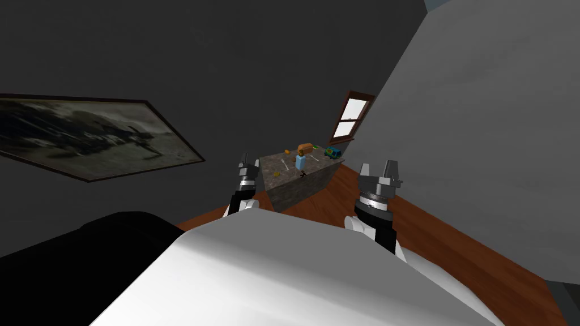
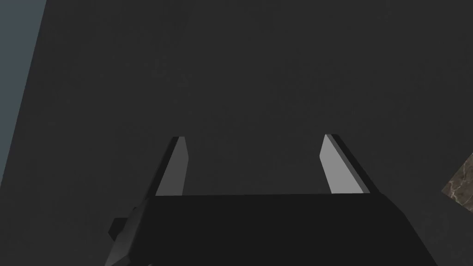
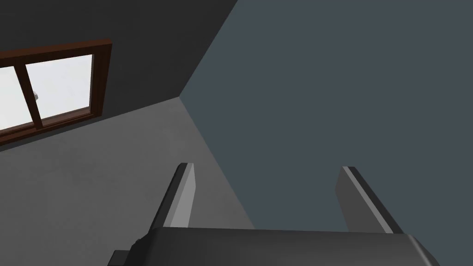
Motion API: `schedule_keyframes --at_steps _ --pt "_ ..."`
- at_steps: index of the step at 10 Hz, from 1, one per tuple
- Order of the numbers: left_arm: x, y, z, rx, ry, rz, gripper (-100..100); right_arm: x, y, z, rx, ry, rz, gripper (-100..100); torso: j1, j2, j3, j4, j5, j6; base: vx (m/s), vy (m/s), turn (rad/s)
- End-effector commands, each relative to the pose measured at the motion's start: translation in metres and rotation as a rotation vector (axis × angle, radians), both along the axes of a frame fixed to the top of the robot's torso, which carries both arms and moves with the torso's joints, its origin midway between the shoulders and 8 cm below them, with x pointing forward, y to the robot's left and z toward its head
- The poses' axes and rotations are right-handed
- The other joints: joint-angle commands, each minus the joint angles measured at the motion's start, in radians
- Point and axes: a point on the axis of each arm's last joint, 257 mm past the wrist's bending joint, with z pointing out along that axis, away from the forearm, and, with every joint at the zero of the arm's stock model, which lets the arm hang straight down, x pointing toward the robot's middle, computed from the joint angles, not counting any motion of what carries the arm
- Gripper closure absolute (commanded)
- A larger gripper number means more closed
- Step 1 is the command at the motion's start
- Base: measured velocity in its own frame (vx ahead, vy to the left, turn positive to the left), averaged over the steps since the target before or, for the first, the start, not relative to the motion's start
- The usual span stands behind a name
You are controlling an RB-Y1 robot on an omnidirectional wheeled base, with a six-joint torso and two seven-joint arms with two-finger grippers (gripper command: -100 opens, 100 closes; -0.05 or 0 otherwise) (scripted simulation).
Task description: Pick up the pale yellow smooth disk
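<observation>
**Both hands released and raised; the disk lies on the tabletop ahead**

The left hand (image 1: 250, 161) is held up with its two thin light grey fingers spread wide and nothing between them. In its wrist view it faces a flat dark grey wall, and a corner of mottled stone shows past one finger. The right hand (image 1: 378, 167) is raised in the same way, its fingers apart and empty.

Between the two hands and beyond them, the mottled grey-brown stone tabletop (image 1: 295, 191) stands on a reddish-brown wooden floor (image 1: 453, 237), below a brown-framed window (image 1: 351, 116).

The small pale yellow disk (image 1: 277, 174) lies flat on the near left part of that tabletop, close to its near edge. It is well apart from both hands and nearer the left one. It is too small to judge its surface.

- A thin white stick (image 1: 285, 165) lies just beyond the disk.
- A light blue upright box (image 1: 299, 161) stands at the middle, with a small black piece (image 1: 303, 175) by the edge in front of it.
- A second white stick (image 1: 314, 160) lies to the right of the box.
- On the far side sit an orange-brown loaf-shaped object (image 1: 306, 148), a small orange piece (image 1: 287, 151) to its left, and a teal toy-like object (image 1: 332, 152) at the far right corner.

A large dark-framed picture (image 1: 85, 138) hangs on the dark wall to the left.
</observation>
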Motion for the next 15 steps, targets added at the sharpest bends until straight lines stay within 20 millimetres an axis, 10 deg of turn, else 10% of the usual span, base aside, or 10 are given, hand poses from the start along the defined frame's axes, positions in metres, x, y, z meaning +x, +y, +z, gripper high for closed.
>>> schedule_keyframes --at_steps 1,15 --pt "0.001 0.0 -0.004 0.027 0.023 -0.016 -100 0.0 0.0 0.0 0.0 0.0 0.0 0 0.0 0.0 0.0 0.0 0.0 0.0 -0.004 -0.016 -0.079" --pt "-0.006 0.075 -0.099 0.119 0.5 -0.044 -100 0.0 0.0 0.0 0.0 0.0 0.0 0 -0.002 -0.001 -0.001 0.0 0.0 0.0 0.013 -0.046 -0.167"
